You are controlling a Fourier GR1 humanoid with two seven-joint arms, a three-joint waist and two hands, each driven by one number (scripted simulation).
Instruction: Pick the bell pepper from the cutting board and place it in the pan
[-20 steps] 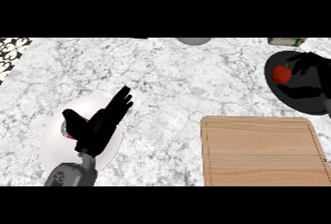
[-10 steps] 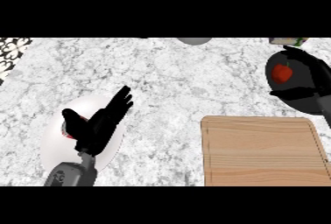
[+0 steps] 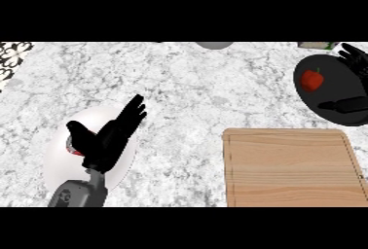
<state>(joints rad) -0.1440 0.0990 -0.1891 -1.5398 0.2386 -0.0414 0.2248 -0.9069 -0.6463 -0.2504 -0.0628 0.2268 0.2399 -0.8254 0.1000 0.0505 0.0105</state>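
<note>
The red bell pepper (image 3: 311, 79) lies in the black pan (image 3: 327, 114) at the counter's right edge, with nothing touching it. My right hand (image 3: 354, 57) shows at the pan's far right rim, fingers spread and open, apart from the pepper. The hand's dark thumb reaches over the pan. The wooden cutting board (image 3: 287, 168) lies bare at the lower right. My left hand (image 3: 108, 137) rests open, fingers up, over a white plate (image 3: 57, 165) at the lower left.
A small red-and-white thing (image 3: 75, 150) peeks out from under the left hand on the plate. A grey round object (image 3: 215, 44) and a greenish item (image 3: 316, 44) sit at the far edge. A patterned floor shows at the top left.
The right hand has let go of the bell pepper and drawn back up and right, leaving the pepper uncovered in the pan. The left hand has not moved.
</note>
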